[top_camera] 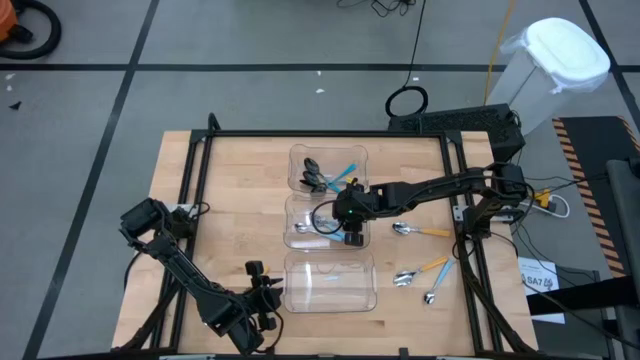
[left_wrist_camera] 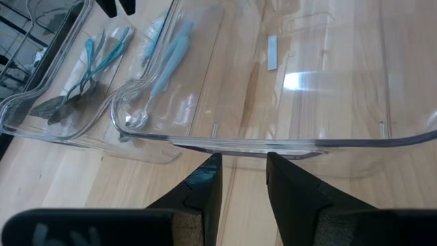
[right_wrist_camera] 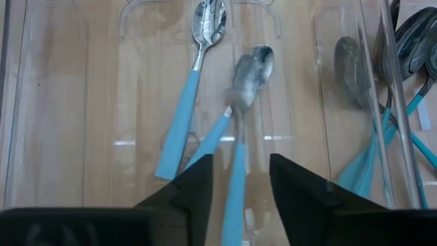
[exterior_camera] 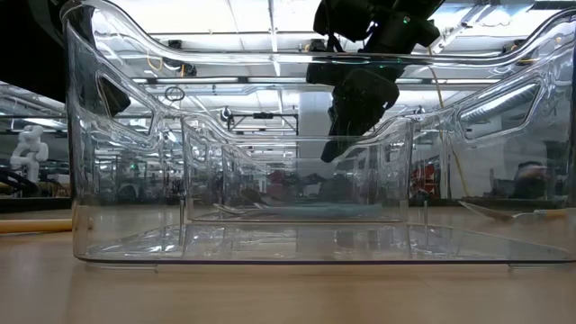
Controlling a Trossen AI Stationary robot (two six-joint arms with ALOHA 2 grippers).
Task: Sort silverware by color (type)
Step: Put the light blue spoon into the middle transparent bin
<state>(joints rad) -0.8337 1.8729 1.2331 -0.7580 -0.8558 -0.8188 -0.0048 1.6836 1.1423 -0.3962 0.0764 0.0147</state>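
Observation:
Three clear bins stand in a column mid-table. The far bin holds dark-bowled spoons with light-blue handles. The middle bin holds silver-bowled, blue-handled spoons. My right gripper hovers open above the middle bin. A blurred silver spoon with a blue handle shows below it, its handle between the fingers and clear of both. Two orange-handled silver spoons and a blue-handled one lie on the table to the right. My left gripper waits open at the near bin's left wall.
The near bin holds nothing and fills the low view. A black frame borders the table's left, far and right sides. An orange-handled utensil lies left of the bins. A white-lidded container stands off the table's far right.

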